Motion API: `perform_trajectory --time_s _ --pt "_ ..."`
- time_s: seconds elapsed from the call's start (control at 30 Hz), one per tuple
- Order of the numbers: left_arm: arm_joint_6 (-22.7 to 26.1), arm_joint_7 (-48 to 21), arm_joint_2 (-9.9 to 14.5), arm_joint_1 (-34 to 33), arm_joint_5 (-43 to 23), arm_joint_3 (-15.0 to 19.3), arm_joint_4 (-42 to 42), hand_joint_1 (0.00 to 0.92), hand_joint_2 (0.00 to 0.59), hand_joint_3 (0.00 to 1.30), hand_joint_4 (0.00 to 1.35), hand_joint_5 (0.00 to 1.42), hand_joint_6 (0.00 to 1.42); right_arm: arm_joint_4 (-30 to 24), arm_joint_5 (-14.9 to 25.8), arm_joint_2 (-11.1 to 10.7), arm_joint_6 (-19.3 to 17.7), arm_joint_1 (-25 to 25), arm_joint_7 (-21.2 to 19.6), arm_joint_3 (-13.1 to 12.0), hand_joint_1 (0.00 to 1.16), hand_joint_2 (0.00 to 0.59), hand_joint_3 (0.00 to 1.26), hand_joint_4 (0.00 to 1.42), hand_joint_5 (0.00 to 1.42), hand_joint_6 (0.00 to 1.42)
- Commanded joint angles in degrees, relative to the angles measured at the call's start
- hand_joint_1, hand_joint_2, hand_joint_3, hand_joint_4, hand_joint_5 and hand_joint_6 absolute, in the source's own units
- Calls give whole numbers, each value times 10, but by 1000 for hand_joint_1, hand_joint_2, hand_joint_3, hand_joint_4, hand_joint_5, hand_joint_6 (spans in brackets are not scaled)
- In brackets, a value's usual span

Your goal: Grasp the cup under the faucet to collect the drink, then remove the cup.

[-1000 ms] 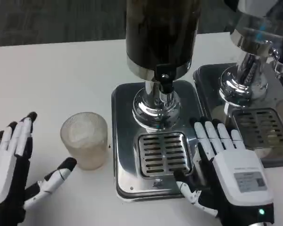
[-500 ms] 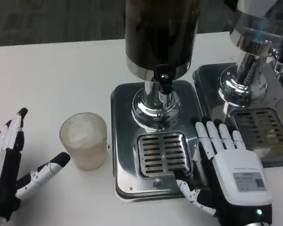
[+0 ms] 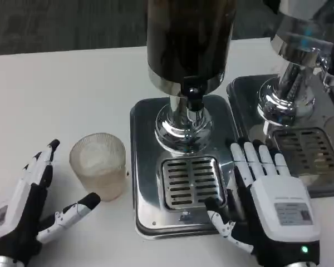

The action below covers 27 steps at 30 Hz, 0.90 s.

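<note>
While standing on the white desk (image 3: pixel 72 94) left of centre, frosted cup (image 3: pixel 97 165) untouched, left hand (image 3: pixel 30 214) spread open beside, right hand (image 3: pixel 264 197) flat, empty, lower right on dispenser tray (image 3: pixel 147 217).

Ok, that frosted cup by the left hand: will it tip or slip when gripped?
The cup stands upright on the table, low and wide, so tipping seems unlikely. Its ribbed, frosted wall probably gives the left hand fair grip. It looks translucent and thin, perhaps light, so a push may slide it.
</note>
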Motion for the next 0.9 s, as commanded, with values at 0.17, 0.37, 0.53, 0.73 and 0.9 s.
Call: perform_trajectory --time_s 0.17,0.37,0.53,0.73,0.9 --pt "7 38 -7 -40 17 -24 38 26 0 0 0 0 0 3 6 -3 -3 4 -6 -3 316 332 15 0 0 0" --pt "-8 48 -14 -77 16 -32 87 65 0 0 0 0 0 3 2 7 10 5 -6 -1 307 328 19 0 0 0" --pt "-11 70 -17 -109 28 -53 130 99 0 0 0 0 0 1 3 9 11 10 -19 -3 304 328 11 0 0 0" --pt "-21 85 -19 -131 31 -75 160 132 0 0 0 55 13 -3 4 11 17 14 -15 -3 303 340 14 0 0 0" --pt "-31 99 -27 -143 33 -90 170 150 1 0 0 124 81 -7 4 9 15 17 -15 -4 304 341 10 0 0 1"
